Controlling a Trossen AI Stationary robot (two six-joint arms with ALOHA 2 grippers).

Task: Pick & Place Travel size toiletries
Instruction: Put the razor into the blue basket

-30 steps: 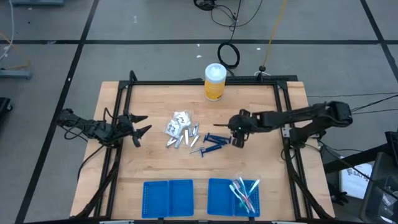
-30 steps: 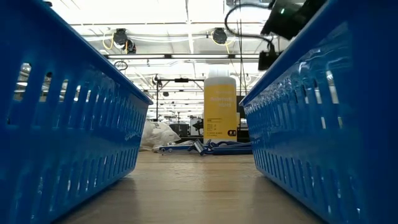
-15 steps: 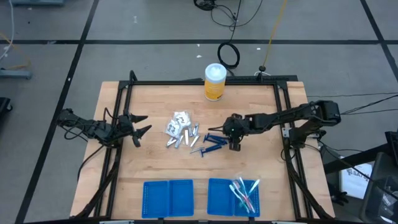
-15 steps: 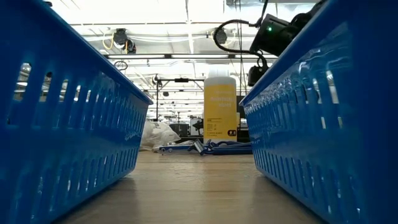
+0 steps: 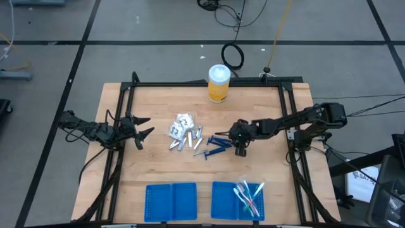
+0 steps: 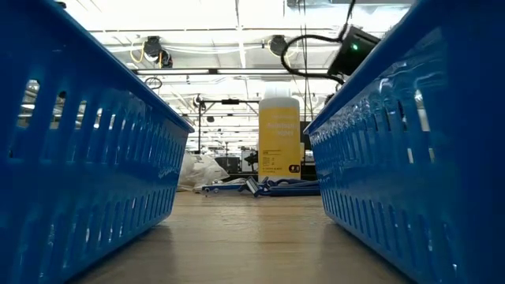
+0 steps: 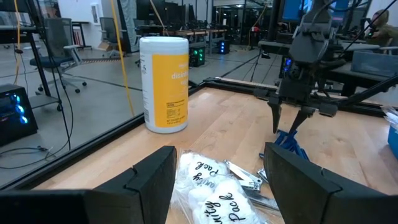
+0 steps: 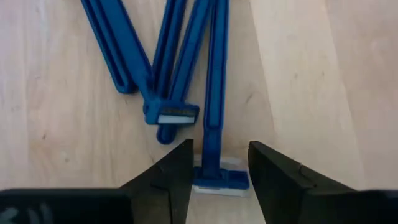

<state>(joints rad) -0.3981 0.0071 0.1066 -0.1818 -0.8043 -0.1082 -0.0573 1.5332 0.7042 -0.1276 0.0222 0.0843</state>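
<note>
Wooden table (image 5: 158,164), right gripper (image 8: 219,163) open right over a blue razor (image 8: 215,93). I'd straddle the handle squarely before closing. Left gripper (image 5: 140,128) waits open.

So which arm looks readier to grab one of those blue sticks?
The right one. Its tool hangs open directly above the blue sticks, one stick lined up between its fingers. The left tool waits at the table's left edge, past the white packets.

Right tool (image 5: 239,146) over blue sticks (image 5: 217,144)
</note>
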